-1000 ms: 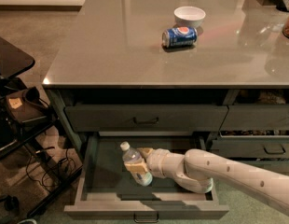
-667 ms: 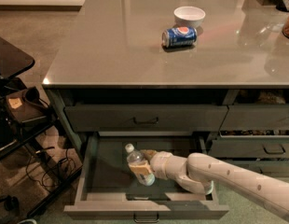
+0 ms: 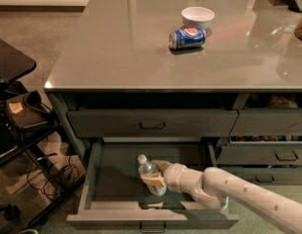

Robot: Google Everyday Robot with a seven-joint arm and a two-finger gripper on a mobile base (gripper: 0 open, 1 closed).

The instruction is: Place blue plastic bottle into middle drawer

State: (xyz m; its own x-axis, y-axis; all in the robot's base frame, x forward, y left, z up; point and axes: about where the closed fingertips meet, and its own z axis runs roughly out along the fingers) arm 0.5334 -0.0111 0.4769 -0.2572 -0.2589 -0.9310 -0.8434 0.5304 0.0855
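Observation:
The blue plastic bottle, clear with a white cap, is inside the open middle drawer, tilted with its cap up and to the left. My gripper reaches into the drawer from the right on a white arm and is shut on the bottle's lower half. The bottle's base is low, at or just above the drawer bottom; I cannot tell if it touches.
A blue Pepsi can lies on its side on the grey counter beside a white bowl. A closed drawer sits above the open one, narrower drawers to the right. A dark cart with cables stands left.
The gripper with the bottle has moved down and a little to the right. The bottle stays tilted in the grip.

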